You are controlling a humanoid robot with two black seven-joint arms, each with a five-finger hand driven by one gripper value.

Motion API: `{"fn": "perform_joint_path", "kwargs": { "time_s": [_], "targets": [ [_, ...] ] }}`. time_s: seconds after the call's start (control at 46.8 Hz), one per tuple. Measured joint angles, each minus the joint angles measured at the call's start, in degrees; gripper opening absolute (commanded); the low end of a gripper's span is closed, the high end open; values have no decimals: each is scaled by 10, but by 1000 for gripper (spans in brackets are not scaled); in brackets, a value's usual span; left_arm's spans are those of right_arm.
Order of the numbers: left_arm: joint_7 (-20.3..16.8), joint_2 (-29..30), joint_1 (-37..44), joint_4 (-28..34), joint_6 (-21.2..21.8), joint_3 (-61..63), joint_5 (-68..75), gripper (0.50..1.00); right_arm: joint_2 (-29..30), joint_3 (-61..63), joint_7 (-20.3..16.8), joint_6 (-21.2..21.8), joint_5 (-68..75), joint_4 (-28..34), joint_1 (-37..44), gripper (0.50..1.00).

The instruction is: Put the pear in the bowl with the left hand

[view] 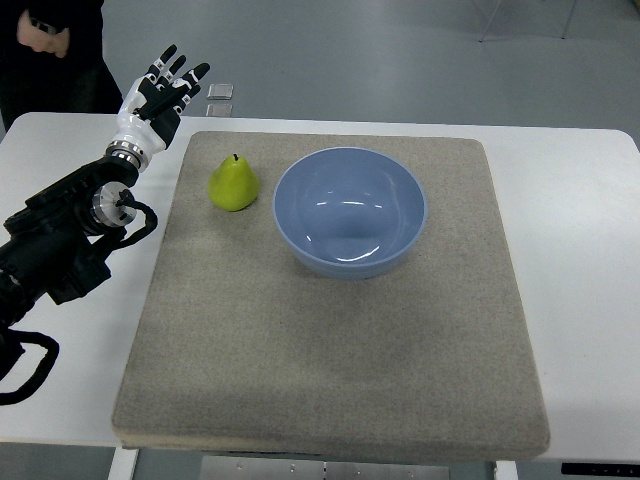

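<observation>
A green pear (233, 184) stands upright on the grey mat (330, 350), just left of the light blue bowl (350, 211). The bowl holds nothing. My left hand (161, 92) hovers over the white table at the far left, up and to the left of the pear and apart from it. Its fingers are spread and hold nothing. The black left forearm runs down toward the picture's left edge.
The white table (580, 220) extends around the mat on the far, left and right sides. A person in dark clothing (50, 40) stands at the far left corner. Two small clear squares (220, 98) lie by the table's far edge, near my left hand.
</observation>
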Motion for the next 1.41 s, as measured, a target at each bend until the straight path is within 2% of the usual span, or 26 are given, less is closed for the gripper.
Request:
{"fn": "perform_joint_path", "kwargs": {
  "time_s": [1.281,1.409],
  "targets": [
    [9,-8,1,1,9,-9,-12,990,0,0,0,0,0,0,0,924],
    [28,-10,1,0,42,-9,-36,990,0,0,0,0,0,0,0,924]
  ]
}}
